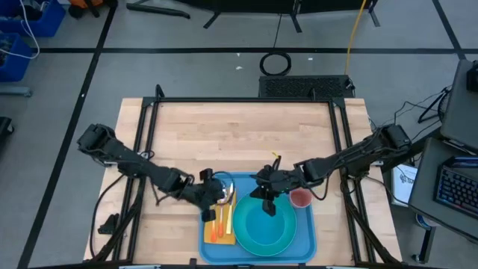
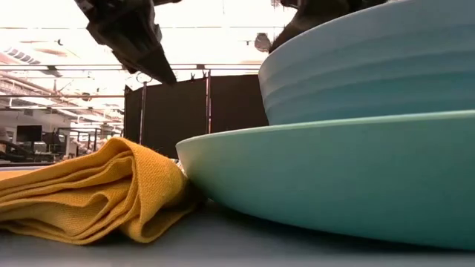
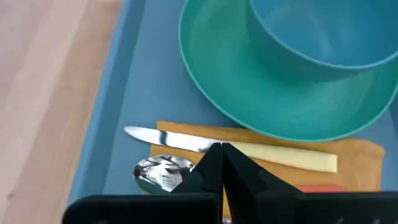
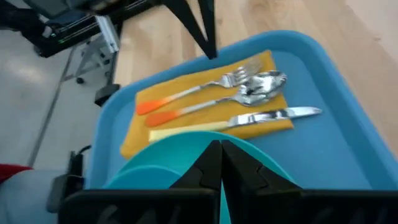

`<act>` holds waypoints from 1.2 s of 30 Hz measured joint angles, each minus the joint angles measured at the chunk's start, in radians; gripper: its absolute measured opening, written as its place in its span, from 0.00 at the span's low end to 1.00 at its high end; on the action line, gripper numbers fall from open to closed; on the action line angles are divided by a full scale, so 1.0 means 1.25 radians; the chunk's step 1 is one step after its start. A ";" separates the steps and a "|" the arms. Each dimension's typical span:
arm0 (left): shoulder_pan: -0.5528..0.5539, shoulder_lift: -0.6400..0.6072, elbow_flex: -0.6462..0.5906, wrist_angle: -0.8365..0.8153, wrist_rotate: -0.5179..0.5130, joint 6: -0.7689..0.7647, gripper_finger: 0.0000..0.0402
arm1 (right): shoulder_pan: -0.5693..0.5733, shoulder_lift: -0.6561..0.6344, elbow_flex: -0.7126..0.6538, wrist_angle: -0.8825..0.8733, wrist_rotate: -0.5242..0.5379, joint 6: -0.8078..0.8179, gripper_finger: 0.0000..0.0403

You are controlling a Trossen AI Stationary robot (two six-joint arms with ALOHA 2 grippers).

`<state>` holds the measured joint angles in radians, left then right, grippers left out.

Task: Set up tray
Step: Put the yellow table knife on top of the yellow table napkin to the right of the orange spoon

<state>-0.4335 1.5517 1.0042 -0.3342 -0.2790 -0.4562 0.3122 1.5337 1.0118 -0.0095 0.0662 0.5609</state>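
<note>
Though unlabelled, tray (image 1: 306, 237) holds plate (image 1: 263, 224).

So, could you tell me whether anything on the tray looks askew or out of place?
Only slightly: the knife lies mostly on the yellow napkin, its blade tip on the bare blue tray, while the fork lies fully on the napkin and the spoon's tip sticks out past it. The bowl sits in the plate. Nothing is spilled.

Cutlery (image 4: 249, 99) on napkin (image 4: 180, 93), in tray (image 4: 336, 149)
</note>
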 joint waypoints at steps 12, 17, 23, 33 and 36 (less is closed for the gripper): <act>0.176 0.000 0.000 -0.020 0.243 0.059 0.01 | 0.010 -0.100 -0.255 0.311 0.010 0.059 0.00; 0.217 0.000 0.000 -0.005 0.295 0.088 0.01 | 0.024 -0.146 -0.315 0.372 0.013 0.020 0.00; 0.257 0.021 0.000 -0.006 0.290 0.108 0.00 | 0.024 -0.190 -0.351 0.369 0.035 -0.019 0.00; 0.273 0.131 0.029 0.019 0.369 0.119 0.00 | 0.024 -0.199 -0.358 0.367 0.033 -0.046 0.00; 0.270 0.163 0.053 0.013 0.372 0.135 0.00 | 0.024 -0.199 -0.359 0.360 0.034 -0.054 0.00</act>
<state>-0.0964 1.7556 1.0699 -0.3183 0.1864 -0.2878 0.3424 1.2854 0.5636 0.4407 0.1081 0.4933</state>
